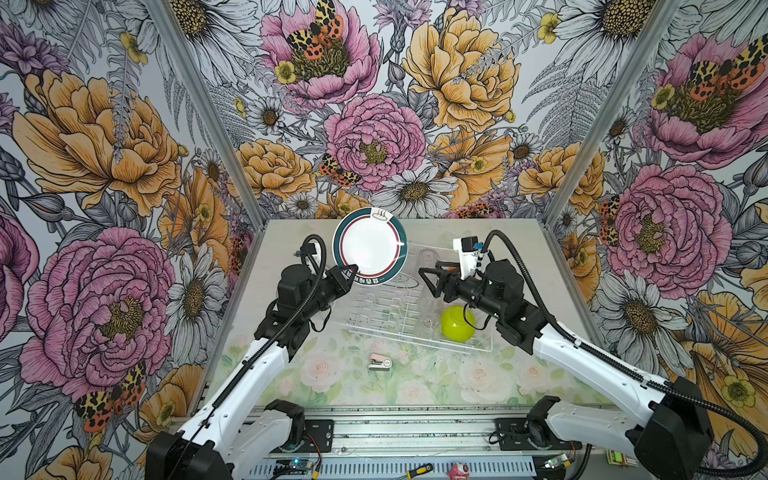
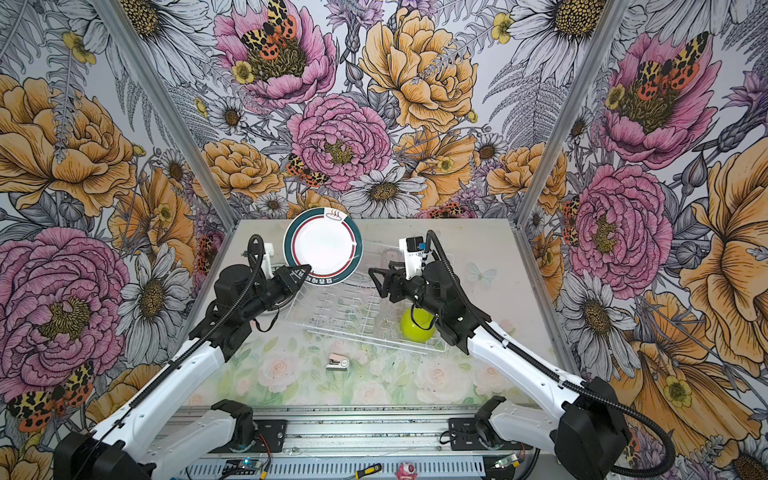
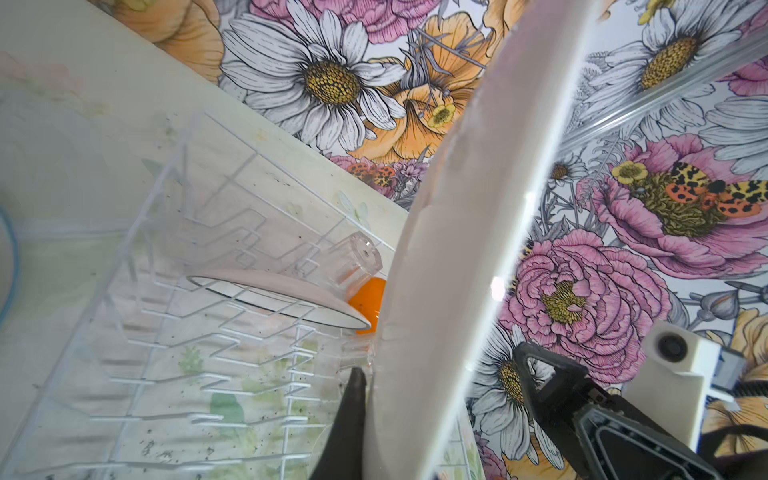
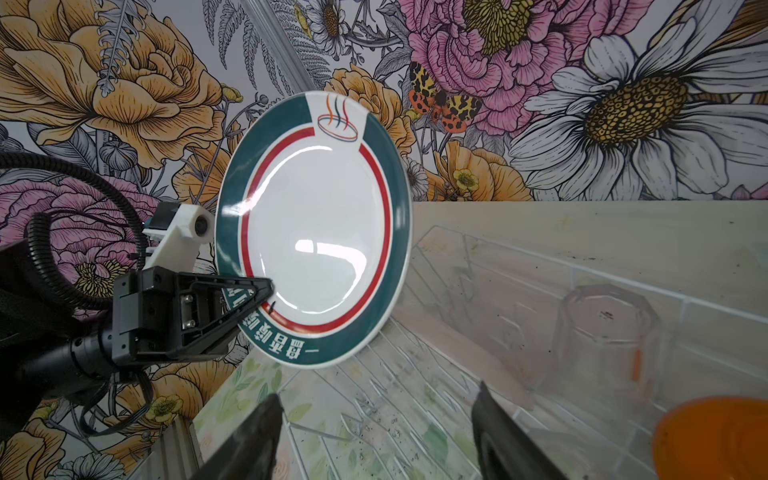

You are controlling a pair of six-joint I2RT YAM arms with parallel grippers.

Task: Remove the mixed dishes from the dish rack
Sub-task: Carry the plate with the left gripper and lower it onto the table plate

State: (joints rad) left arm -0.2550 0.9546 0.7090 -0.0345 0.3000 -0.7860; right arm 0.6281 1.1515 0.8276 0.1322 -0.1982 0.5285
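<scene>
I am gripping the teal-rimmed plate [image 1: 370, 245] with my left hand [image 1: 354, 271], which is pinching the plate's lower left rim. The plate is standing nearly upright with its face turned toward the camera, raised over the far end of the dish rack [image 1: 386, 309]. My right hand [image 1: 427, 282] is hovering over the rack near the plate's right side, jaws spread apart with nothing between them. The lime-green bowl [image 1: 457, 324] is sitting in the rack's near right corner. A pink-white stapler-like object [image 1: 379, 362] is lying on the table [image 1: 286, 374] just in front of the rack.
</scene>
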